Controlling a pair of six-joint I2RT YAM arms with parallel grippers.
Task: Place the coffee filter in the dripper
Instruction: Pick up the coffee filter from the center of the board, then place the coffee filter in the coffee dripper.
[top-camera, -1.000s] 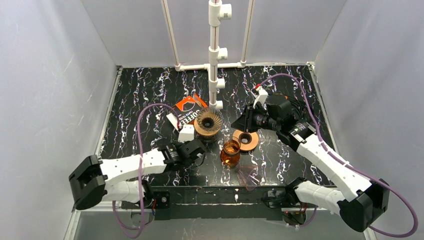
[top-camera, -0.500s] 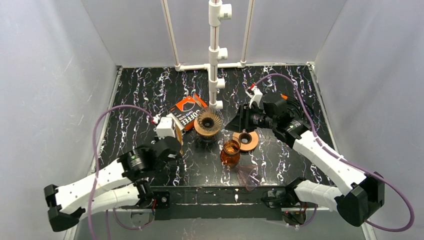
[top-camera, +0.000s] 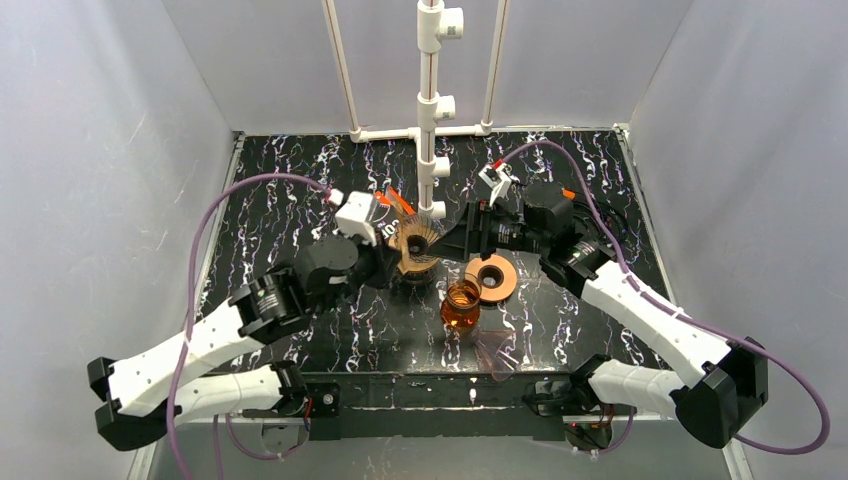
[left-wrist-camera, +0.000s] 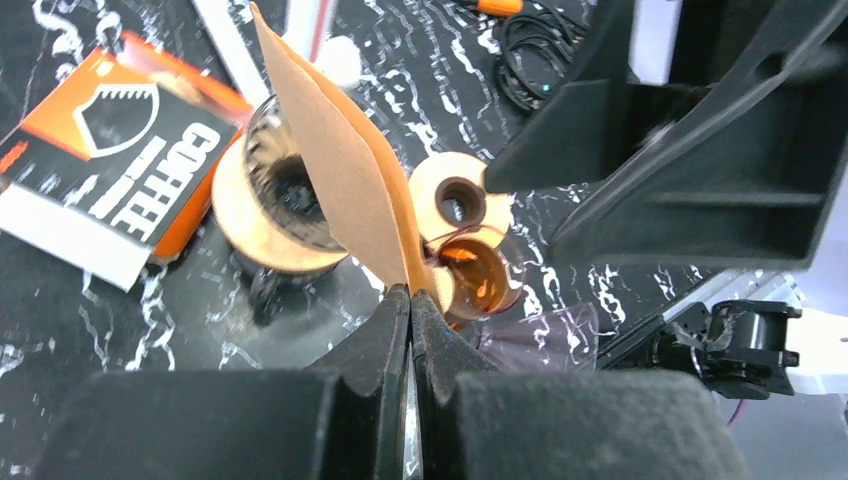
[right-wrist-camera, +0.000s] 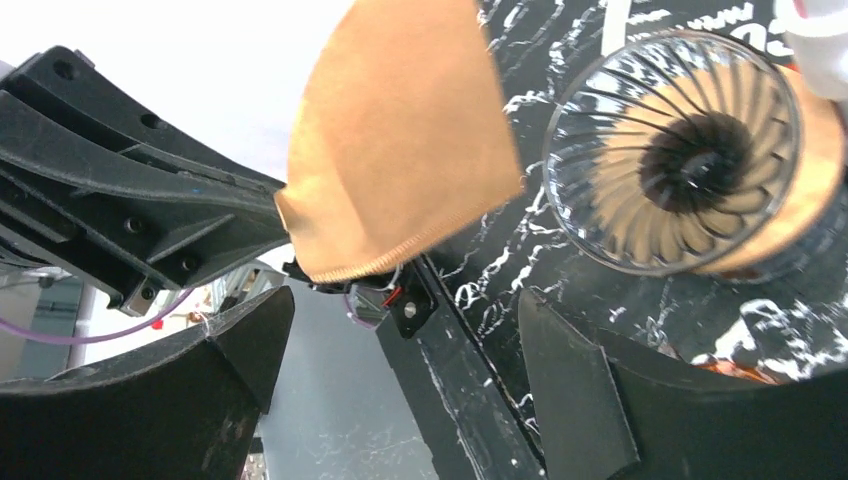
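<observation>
Now, your left gripper (left-wrist-camera: 410, 300) clamps the brown paper filter (left-wrist-camera: 350, 190) beside the ribbed glass dripper (right-wrist-camera: 690, 150); right gripper (right-wrist-camera: 405, 345) spread wide.

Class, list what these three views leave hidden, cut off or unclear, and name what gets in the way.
- Top view: the coffee filter box is mostly covered by the left arm's wrist camera.
- Left wrist view: the coffee filter hides part of the dripper.
- Right wrist view: the dripper's wooden collar runs off the right edge, and the box's lettering is cut by the top edge.
</observation>
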